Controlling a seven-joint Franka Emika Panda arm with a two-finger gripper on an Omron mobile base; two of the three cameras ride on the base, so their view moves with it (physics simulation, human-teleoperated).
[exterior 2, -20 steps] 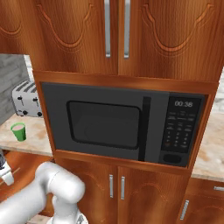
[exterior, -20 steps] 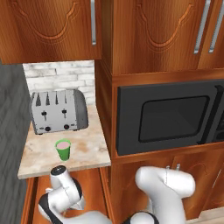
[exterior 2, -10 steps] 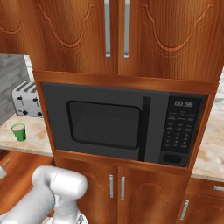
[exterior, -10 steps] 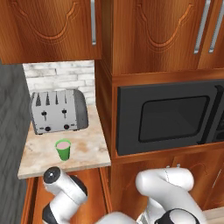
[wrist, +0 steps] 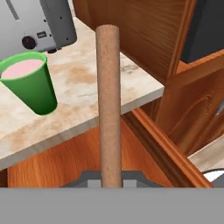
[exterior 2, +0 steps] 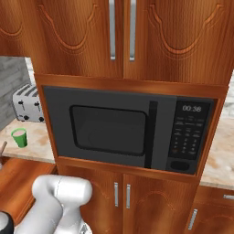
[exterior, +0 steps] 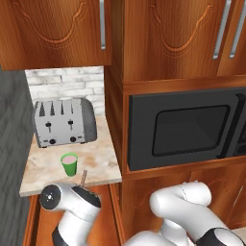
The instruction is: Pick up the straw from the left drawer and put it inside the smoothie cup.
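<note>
My gripper [wrist: 108, 180] is shut on the straw [wrist: 108, 100], a thin brown stick that stands upright from the jaws. The straw's tip [exterior: 84, 176] pokes up behind the arm's white wrist, just right of the smoothie cup [exterior: 69, 164]. That cup is a small green tumbler of pink liquid [wrist: 29, 81] on the marble counter [wrist: 92, 83], and it stands left of the straw and apart from it. Below the counter the left drawer [wrist: 61, 168] is pulled out, and the gripper hangs over its reddish-brown floor [exterior: 41, 221]. The straw also shows at the left edge [exterior 2: 2, 149].
A silver toaster [exterior: 62, 122] stands behind the cup against the white brick wall. A tall wooden cabinet side [wrist: 140, 39] bounds the counter on the right, with the black microwave [exterior 2: 128, 128] built into it. Carved upper cabinet doors [exterior: 57, 29] hang above the counter.
The arm has shifted and risen over the open drawer. The straw's tip now shows above the counter's front edge beside the cup.
</note>
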